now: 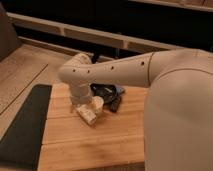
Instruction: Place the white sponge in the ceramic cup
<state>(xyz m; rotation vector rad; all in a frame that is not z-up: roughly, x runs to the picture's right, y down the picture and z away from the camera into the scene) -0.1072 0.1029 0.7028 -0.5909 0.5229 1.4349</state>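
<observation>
Tool raised, ceramic cup just beside it; jaws part open, can't tell their grip on white sponge. Likely placing step: centre over cup, release.

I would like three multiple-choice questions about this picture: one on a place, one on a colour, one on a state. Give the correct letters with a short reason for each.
1. Where does the ceramic cup stand?
A) on the floor
B) on the wooden table, just in front of the black bowl
C) inside the black bowl

2. What colour is the mat at the table's left end?
A) red
B) white
C) dark, nearly black

3. How does the cup stand?
A) upright, mouth up
B) on its side
C) upside down

Answers:
1 B: it sits on the planks nearer the camera than the bowl; the gripper is raised beside it, on the picture's left.
2 C: the mat is far darker than the wood.
3 A: its pale round opening faces up.
</observation>
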